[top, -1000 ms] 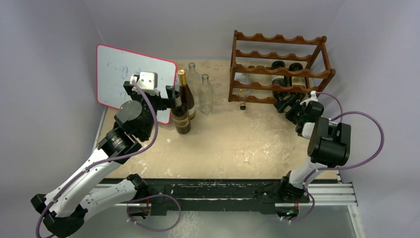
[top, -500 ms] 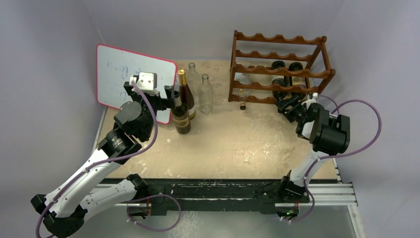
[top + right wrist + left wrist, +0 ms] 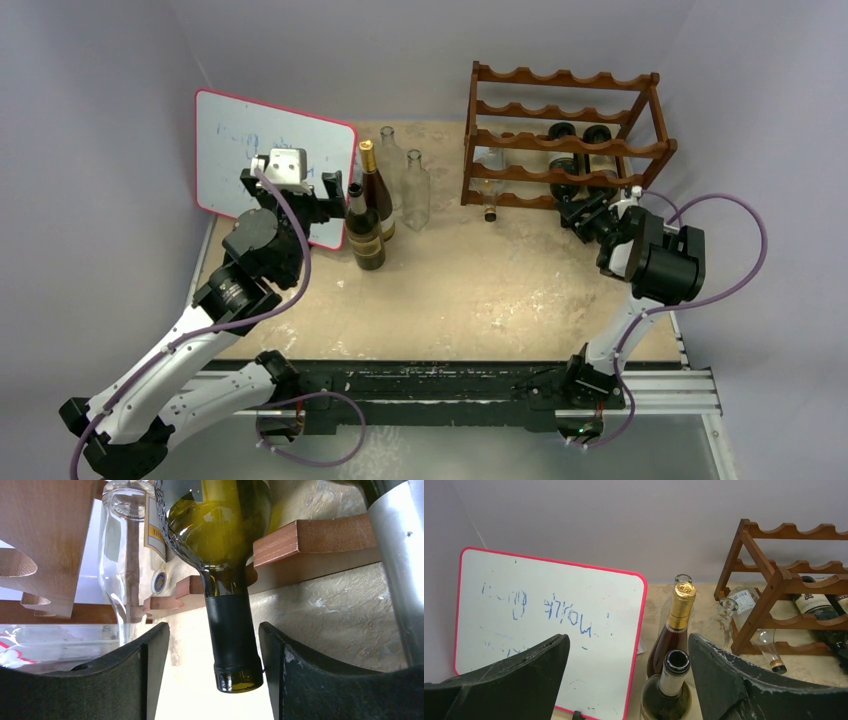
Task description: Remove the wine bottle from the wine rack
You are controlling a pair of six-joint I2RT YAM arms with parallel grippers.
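Top external view: one wine rack (image 3: 520, 138) at 1 o'clock on the worktop (image 3: 480, 290), three lying bottles (image 3: 598, 137) in it; four upright bottles (image 3: 367, 240) at 11 o'clock. Right tool (image 3: 214, 635) open, straddling the untouched neck of the wine bottle (image 3: 220, 525) low in the rack. Left tool (image 3: 629, 640) open beside the upright bottles; left arm (image 3: 190, 340) stretched forward, right arm (image 3: 665, 270) bent.

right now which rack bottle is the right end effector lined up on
The dark green bottle with the black-sleeved neck: that neck lies between the fingers of the open right end effector; the clear bottle lies outside them.
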